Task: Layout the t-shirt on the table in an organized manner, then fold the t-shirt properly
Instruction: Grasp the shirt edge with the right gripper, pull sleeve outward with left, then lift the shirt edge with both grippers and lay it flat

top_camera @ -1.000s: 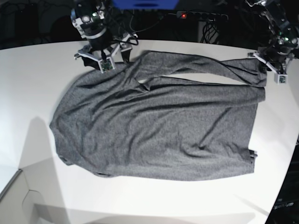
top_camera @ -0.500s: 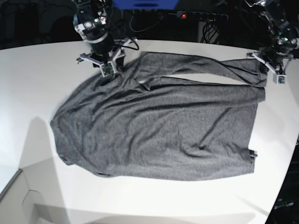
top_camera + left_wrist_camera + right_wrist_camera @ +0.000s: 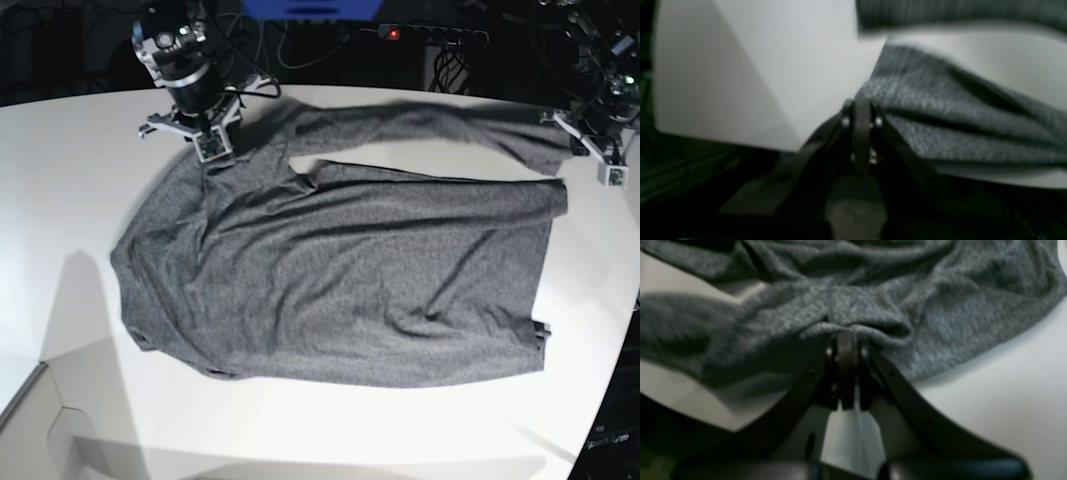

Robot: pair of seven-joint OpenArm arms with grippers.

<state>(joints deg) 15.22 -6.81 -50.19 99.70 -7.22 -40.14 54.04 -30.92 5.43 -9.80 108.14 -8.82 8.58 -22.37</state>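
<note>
The dark heather-grey t-shirt lies spread across the middle of the white table, mostly flat but rumpled with long creases running along its length. In the base view its far edge is partly doubled over, with a long strip of cloth reaching across the back of the table toward the right side, and a gap of bare tabletop shows between that strip and the main body of the shirt. The right gripper sits at the far left of the base view, over the shirt's back left corner; its wrist camera shows the jaws pressed together on a small bunched ridge of the knit fabric, which rises in a fold right at the fingertips. The left gripper is at the far right of the base view, near the table's curved edge, at the end of the long strip. Its wrist camera, though blurred, shows the jaws closed tight with the cloth's corner meeting the fingertips, so it appears to pinch the shirt's edge there. Beyond the table at the back, a power strip with a lit red switch lies among dark cables.
</note>
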